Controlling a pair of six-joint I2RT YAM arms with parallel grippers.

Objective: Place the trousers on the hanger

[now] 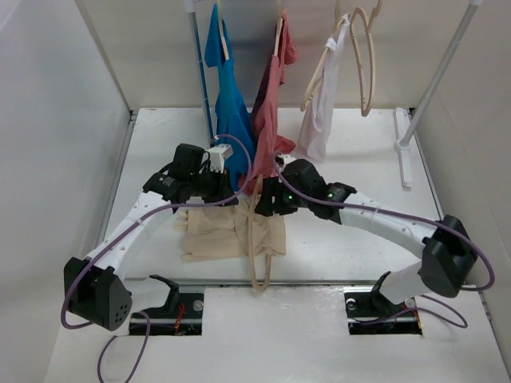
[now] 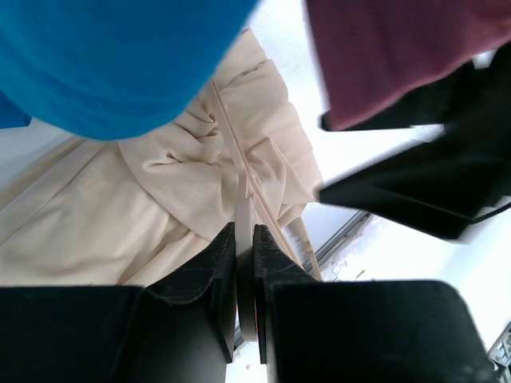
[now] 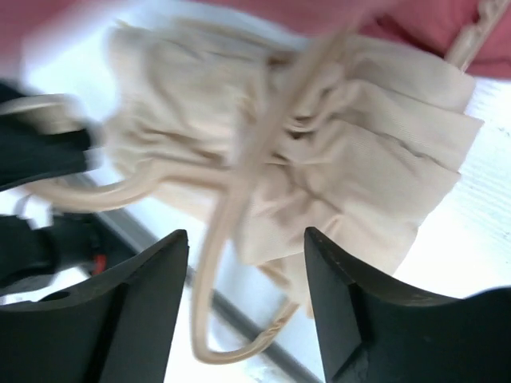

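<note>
the wrinkled beige-cream cloth trousers [image 1: 215,235] lie bunched on the white worktop [image 1: 335,247], just near of the hanging clothes and between the two arms. the pale tan hanger with its thin curved loop [image 1: 260,267] lies across the right side of the trousers. its rod runs over the gathered cloth, and its rounded end reaches past the cloth toward the near edge.

the left gripper [image 1: 226,197] sits near the middle of the far edge of the trousers. in its wrist view it [image 2: 243,227] is pinched narrow on a thin pale strip that looks like part of the hanger [image 2: 227,120], with the folds of the trousers [image 2: 160,199] just beyond.

the right gripper [image 1: 267,203] hangs over the far end of the hanger with its jaws wide. in the wrist view [image 3: 245,234] the hanger rod [image 3: 204,279] passes between the fingers without either pad touching it, above the pleated trousers [image 3: 359,159].

behind them a blue t-shirt [image 1: 231,112], a dull red shirt [image 1: 271,104] and a small white garment [image 1: 319,120] hang from the rack.
</note>
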